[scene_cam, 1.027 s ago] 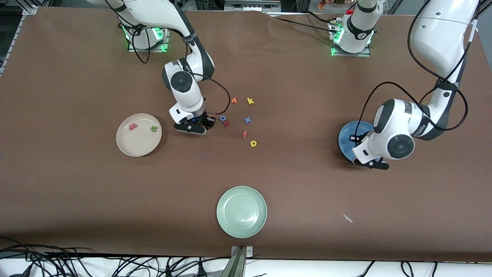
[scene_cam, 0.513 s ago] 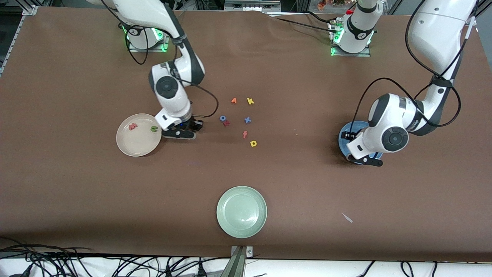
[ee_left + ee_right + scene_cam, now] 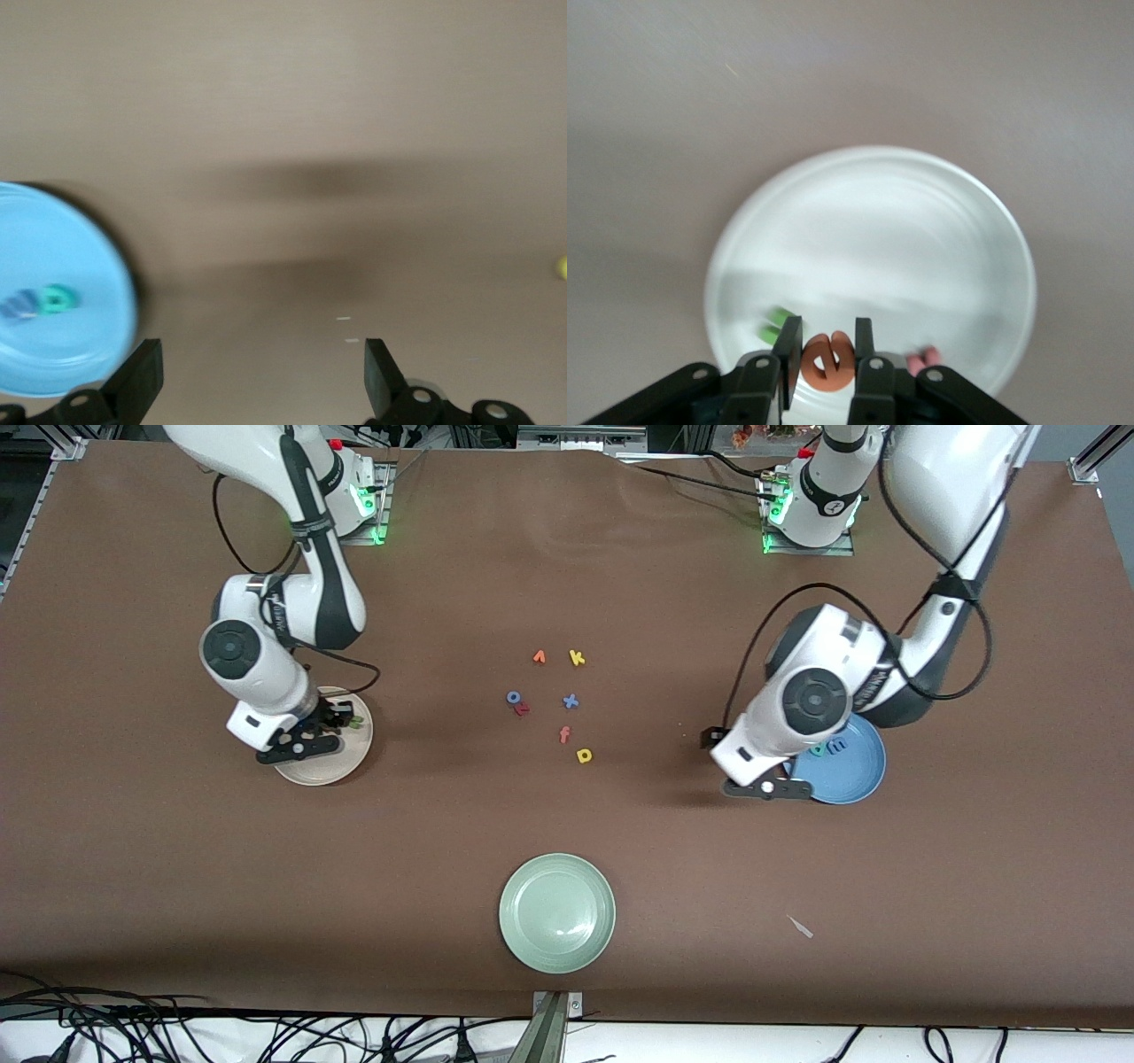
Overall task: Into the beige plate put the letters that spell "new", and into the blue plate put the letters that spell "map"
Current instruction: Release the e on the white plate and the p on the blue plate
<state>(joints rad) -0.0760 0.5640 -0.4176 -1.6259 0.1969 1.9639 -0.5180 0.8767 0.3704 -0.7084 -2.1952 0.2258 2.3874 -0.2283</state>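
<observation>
Orange e [image 3: 827, 362] pinched in right gripper [image 3: 827, 354] jaws over beige plate [image 3: 939, 221]; left gripper [image 3: 263, 381] jaws spread.

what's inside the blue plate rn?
In the blue plate: blue m and teal a. The left arm covers part of it; anything there is hidden.

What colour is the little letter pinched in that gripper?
Orange foam letter e, clearest in the right wrist view.

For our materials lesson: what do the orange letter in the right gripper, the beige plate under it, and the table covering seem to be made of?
Orange e: probably foam; thick, matte, soft-edged, pinched by the right gripper.
Beige plate: likely glazed ceramic or hard plastic; smooth with a soft sheen and faint rings.
Table covering: seemingly brown paper or cloth; matte, with slight creases.
</observation>
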